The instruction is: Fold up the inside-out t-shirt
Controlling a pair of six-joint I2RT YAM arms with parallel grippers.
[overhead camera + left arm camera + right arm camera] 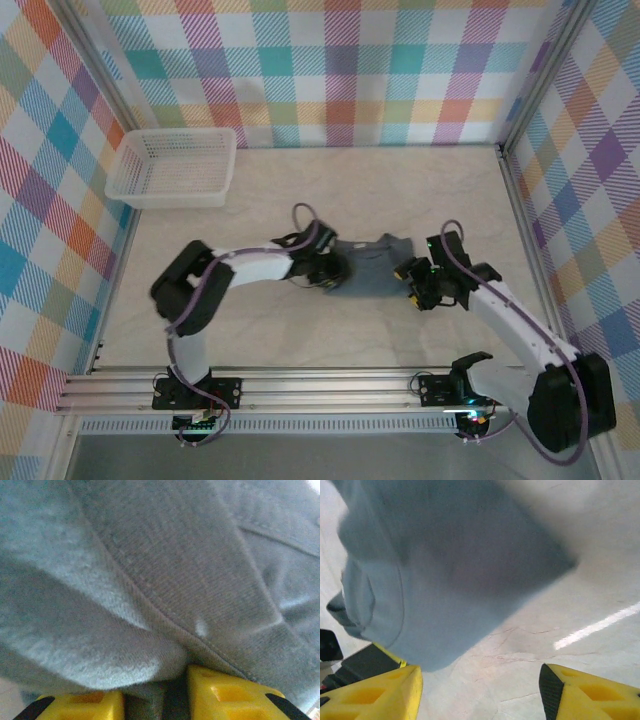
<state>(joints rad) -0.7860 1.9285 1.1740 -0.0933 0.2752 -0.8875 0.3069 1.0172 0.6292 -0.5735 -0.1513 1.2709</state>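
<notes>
**A:** Where does the dark slate-grey soft-fabric t-shirt (368, 262) lie?

**B:** In the middle of the pale marbled table top (300, 330), folded into a compact, fairly flat panel between the 2 arms. The white plastic mesh basket (175, 197) stands well apart from it, in the far left corner.

**A:** And the left gripper (155, 685)?

**B:** It sits at the shirt's left edge. Its 2 yellow fingers (235, 695) stand part open over the grey cloth, not pinching it. A stitched seam runs across the fabric just above.

**A:** What about the right gripper (481, 672)?

**B:** That 1 is at the shirt's right edge, fingers spread wide and holding nothing. Bare table shows between them, and the shirt's edge lies just beyond 1 fingertip.
</notes>
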